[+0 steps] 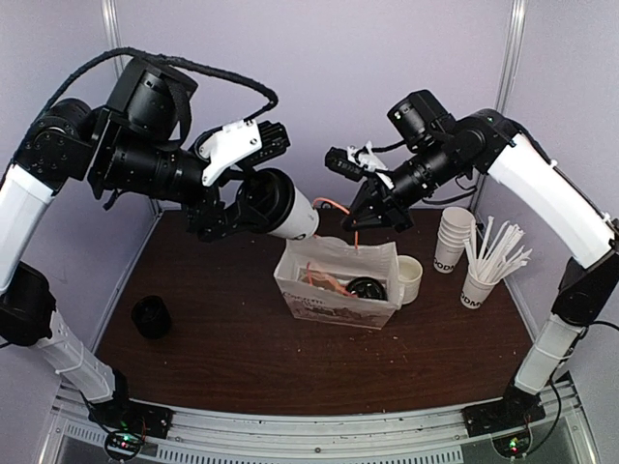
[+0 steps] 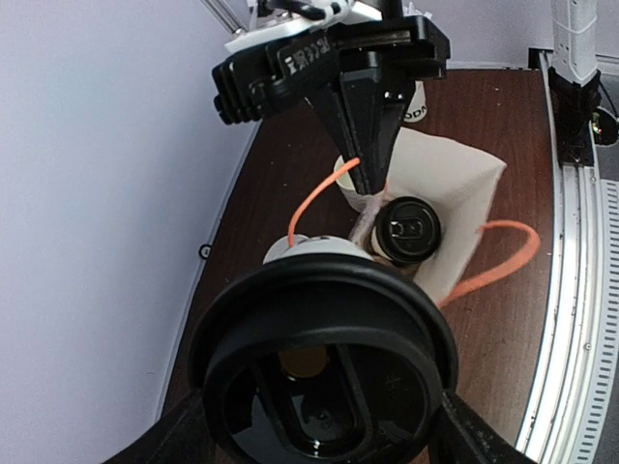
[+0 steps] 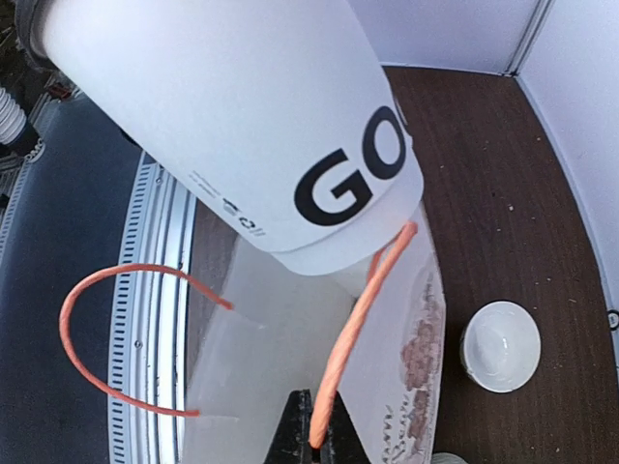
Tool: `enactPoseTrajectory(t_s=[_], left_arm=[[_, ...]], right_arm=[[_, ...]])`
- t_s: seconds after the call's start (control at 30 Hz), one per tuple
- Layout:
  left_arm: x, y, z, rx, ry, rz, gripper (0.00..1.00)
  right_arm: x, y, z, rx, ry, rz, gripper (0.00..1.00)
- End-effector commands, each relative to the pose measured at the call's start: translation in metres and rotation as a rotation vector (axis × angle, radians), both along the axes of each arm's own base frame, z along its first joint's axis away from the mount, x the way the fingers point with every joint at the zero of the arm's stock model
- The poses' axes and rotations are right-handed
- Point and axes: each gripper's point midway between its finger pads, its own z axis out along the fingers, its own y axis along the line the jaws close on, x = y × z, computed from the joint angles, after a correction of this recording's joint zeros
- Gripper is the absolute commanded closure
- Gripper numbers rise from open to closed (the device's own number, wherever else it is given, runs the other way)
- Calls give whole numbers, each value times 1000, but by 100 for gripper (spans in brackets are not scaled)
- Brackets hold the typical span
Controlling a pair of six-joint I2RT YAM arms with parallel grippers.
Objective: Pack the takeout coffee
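My left gripper point(image 1: 259, 205) is shut on a takeout coffee cup point(image 1: 290, 215), white with a black lid point(image 2: 324, 358). The cup hangs tilted above the back left corner of a white paper bag point(image 1: 334, 280). In the right wrist view its white wall with black lettering point(image 3: 242, 126) looms over the bag's open mouth point(image 3: 280, 358). A second lidded coffee point(image 2: 407, 230) stands inside the bag. My right gripper point(image 1: 360, 229) is shut on the bag's orange handle point(image 3: 358, 329), holding it up at the far side.
A lidless white cup point(image 1: 409, 278) stands against the bag's right side. Further right are a stack of paper cups point(image 1: 453, 237) and a cup of white stirrers point(image 1: 481, 280). A black round object point(image 1: 152, 316) sits front left. The bag's other orange handle point(image 3: 87, 338) hangs loose.
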Motion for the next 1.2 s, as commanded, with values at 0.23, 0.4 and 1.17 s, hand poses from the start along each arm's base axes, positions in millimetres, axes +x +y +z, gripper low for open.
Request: enactPoseTrajectory(t_s=[0.23,0.4,1.17], left_arm=[[-49,-7,-18,6,142,-107,35],[-74,-13,-27,37,166,-166,37],[-86,-50,-92,387,-90,-243,38]], right_arm=[[-76,-15,6,60,136,222,98],[-96,-14,-14,6,169,270,97],[-73,-9,-6,-1,61,174,99]])
